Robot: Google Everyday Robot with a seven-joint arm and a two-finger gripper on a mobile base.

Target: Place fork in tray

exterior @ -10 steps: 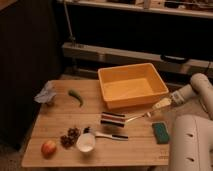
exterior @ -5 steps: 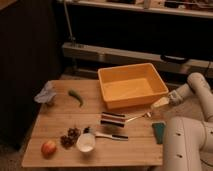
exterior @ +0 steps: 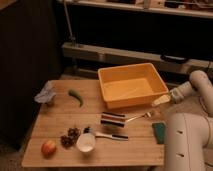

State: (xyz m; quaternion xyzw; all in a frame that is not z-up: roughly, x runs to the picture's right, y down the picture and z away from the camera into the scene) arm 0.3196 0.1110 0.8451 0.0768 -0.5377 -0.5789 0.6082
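Fork (exterior: 139, 117) below angled tool (exterior: 160, 100)

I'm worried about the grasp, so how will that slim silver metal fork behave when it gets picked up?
The slim silver metal fork is probably stiff and light. It lies flat on the wooden table, so the gripper, near the orange-yellow plastic tray, has little to pinch. Its smooth metal may slip. It shouldn't roll.
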